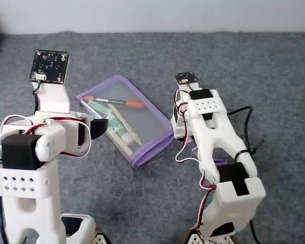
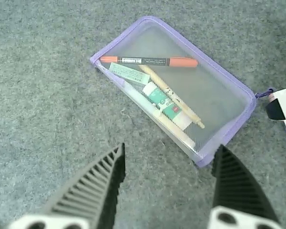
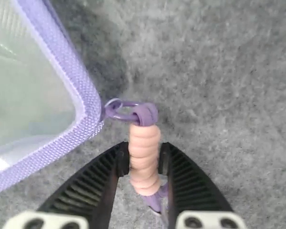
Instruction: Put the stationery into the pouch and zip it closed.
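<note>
The clear pouch (image 1: 142, 132) with purple edging lies flat on the grey carpet between my two arms. Inside it (image 2: 214, 90) lie an orange-capped marker (image 2: 148, 61), a green-and-white tube (image 2: 164, 102) and a pale pencil (image 2: 174, 98). My right gripper (image 3: 143, 149) is shut on the peach ribbed zipper pull (image 3: 144, 157), which hangs from a purple ring (image 3: 118, 109) at the pouch's corner (image 3: 88, 102). My left gripper (image 2: 170, 149) stands open above the carpet just off the pouch's long near side, holding nothing.
Grey carpet (image 1: 254, 66) spreads all around the pouch, up to a pale wall at the back. The right arm (image 1: 208, 122) lies beside the pouch's right end. A black cable (image 1: 246, 114) trails beside that arm.
</note>
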Controlling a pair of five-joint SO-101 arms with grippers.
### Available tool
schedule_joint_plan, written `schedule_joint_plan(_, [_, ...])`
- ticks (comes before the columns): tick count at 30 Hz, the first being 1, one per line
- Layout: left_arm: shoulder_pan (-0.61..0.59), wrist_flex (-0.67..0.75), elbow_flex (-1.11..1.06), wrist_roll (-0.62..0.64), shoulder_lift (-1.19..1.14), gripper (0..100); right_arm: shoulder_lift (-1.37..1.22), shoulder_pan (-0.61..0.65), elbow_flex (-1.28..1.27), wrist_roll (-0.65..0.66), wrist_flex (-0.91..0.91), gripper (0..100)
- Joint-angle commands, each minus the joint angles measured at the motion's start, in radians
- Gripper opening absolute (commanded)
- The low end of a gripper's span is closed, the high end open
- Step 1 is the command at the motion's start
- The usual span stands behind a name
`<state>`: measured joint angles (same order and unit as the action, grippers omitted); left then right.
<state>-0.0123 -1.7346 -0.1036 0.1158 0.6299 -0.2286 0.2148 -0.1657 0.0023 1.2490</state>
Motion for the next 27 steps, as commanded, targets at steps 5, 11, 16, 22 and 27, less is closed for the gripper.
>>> schedule_joint_plan(5, [-0.005, 0.005, 0.035, 0.011, 0.005, 28, 0.099, -0.012, 0.048, 0.034, -0.004, 0.8])
schedule_joint_plan(11, [-0.006, 0.011, 0.039, 0.011, 0.005, 19, 0.352, -0.005, 0.046, 0.127, -0.073, 0.8])
schedule_joint_plan(16, [-0.006, 0.011, 0.042, 0.011, 0.006, 18, 0.504, -0.004, 0.044, 0.189, -0.186, 0.8])
schedule_joint_plan(22, [-0.005, 0.020, 0.137, 0.011, 0.037, 18, 0.616, 0.030, 0.046, 0.255, -0.364, 0.8])
schedule_joint_plan(27, [-0.005, 0.054, 0.148, 0.003, 0.077, 18, 0.679, 0.097, 0.044, 0.394, -0.467, 0.8])
